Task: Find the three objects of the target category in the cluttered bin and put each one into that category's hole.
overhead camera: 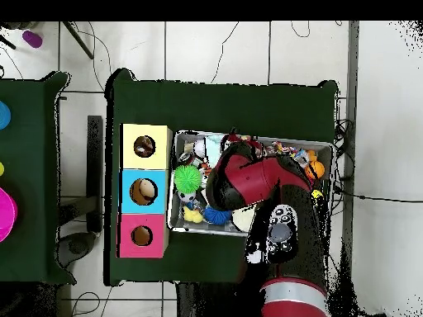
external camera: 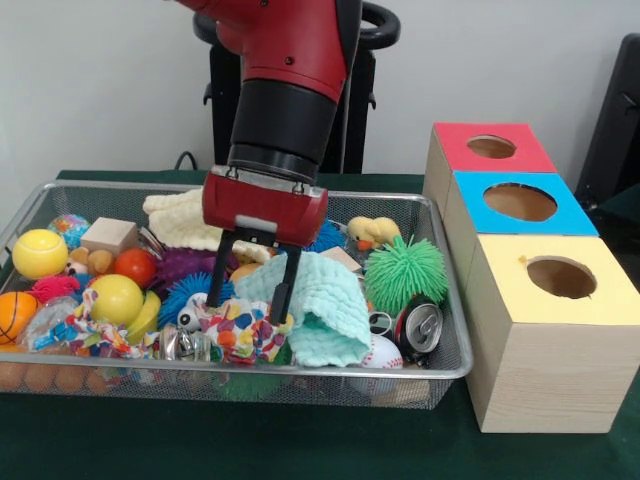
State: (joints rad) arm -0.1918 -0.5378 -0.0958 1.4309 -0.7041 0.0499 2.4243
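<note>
The wire mesh bin (external camera: 455,365) sits on the green table, full of toys. It also shows in the overhead view (overhead camera: 322,149). My gripper (external camera: 253,293) hangs open over the bin's middle. Its fingers (external camera: 217,282) straddle the gap just above a braided cloth toy (external camera: 240,330) near the front rim. A second braided cloth toy (external camera: 85,332) lies at the front left beside a yellow ball (external camera: 117,298). A third one is not in sight. In the overhead view the arm (overhead camera: 244,177) covers the gripper and much of the bin.
Three wooden boxes with holes stand right of the bin: red (external camera: 490,147), blue (external camera: 520,202), yellow (external camera: 560,278). A mint washcloth (external camera: 320,305), a green spiky ball (external camera: 405,272), a can (external camera: 418,328), a rubber duck (external camera: 372,232) and a wooden block (external camera: 108,235) crowd the bin.
</note>
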